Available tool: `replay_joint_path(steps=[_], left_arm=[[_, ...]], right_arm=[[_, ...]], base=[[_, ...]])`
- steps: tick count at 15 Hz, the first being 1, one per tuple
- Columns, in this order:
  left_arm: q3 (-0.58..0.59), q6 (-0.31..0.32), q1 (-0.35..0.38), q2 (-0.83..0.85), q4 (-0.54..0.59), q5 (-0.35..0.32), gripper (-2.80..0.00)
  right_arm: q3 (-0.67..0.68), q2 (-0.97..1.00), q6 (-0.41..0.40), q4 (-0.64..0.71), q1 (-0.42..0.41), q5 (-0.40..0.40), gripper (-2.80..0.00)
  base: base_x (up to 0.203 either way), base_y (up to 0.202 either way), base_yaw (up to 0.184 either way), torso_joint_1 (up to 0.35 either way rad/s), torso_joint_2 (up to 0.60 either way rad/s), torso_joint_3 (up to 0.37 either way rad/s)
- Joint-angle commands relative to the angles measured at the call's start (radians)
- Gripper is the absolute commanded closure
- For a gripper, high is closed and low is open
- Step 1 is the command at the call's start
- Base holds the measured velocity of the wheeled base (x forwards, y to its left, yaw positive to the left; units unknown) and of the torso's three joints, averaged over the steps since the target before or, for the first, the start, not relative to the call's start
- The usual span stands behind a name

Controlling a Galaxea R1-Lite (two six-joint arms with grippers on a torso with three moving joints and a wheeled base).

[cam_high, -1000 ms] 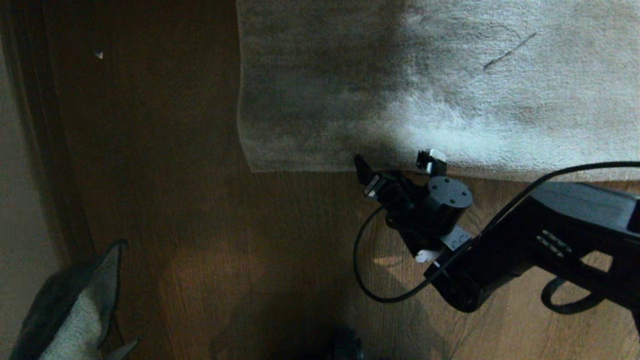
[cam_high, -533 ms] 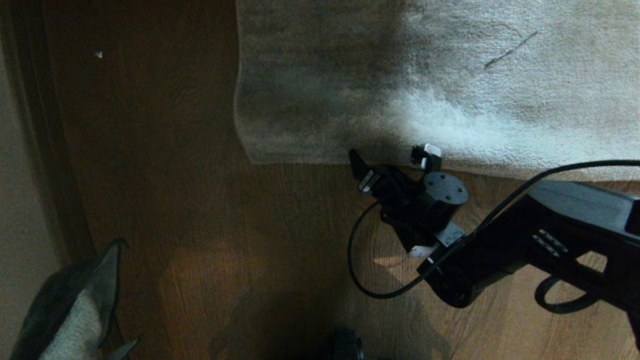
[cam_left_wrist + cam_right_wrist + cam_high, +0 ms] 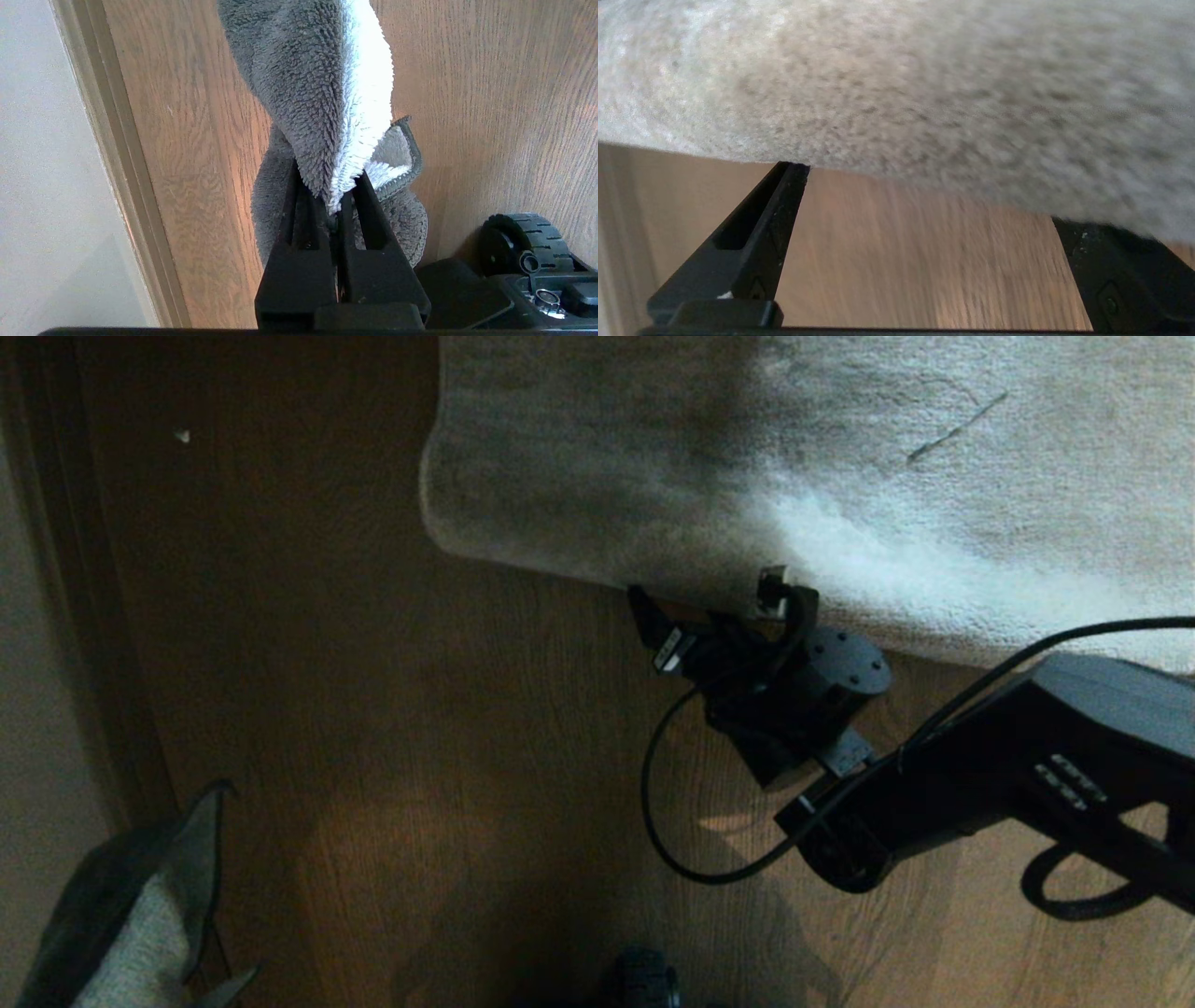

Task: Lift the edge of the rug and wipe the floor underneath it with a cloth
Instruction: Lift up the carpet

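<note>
Now | right tool [image 3: 707, 600]: spread wide at rug edge [image 3: 523, 565], over floor [image 3: 392, 728] | left tool [image 3: 337, 205]: clamping cloth [image 3: 308, 88]

Head view dim, shadow darkening the rug [image 3: 607, 457] — wrist views bright, right one motion-blurred.

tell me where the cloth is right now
The cloth hangs pinched in the shut left hand over the floor, beside the baseboard; in the head view it sits at the bottom left corner, far from the rug edge.
</note>
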Motion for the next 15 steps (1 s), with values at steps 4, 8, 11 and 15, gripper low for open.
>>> replay_joint_path(steps=[4,8,11,15], left_arm=[[0.000,0.000,0.000,0.000,-0.001,0.000,0.00],[0.000,0.000,0.000,0.000,-0.001,0.000,0.00],[0.000,0.000,0.000,0.000,-0.001,0.000,0.00],[0.000,0.000,0.000,0.000,-0.001,0.000,0.00]], right_arm=[[0.050,-0.096,-0.040,-0.049,0.000,0.020,-2.80],[0.154,-0.139,-0.063,-0.049,-0.054,0.018,-2.80],[0.168,-0.162,-0.098,-0.049,-0.152,0.031,-2.80],[0.174,-0.187,-0.112,-0.049,-0.246,0.049,-2.80]], base=[[0.000,0.000,0.000,0.000,0.00,0.000],[0.000,0.000,0.000,0.000,0.00,0.000],[0.000,0.000,0.000,0.000,0.00,0.000],[0.000,0.000,0.000,0.000,0.00,0.000]])
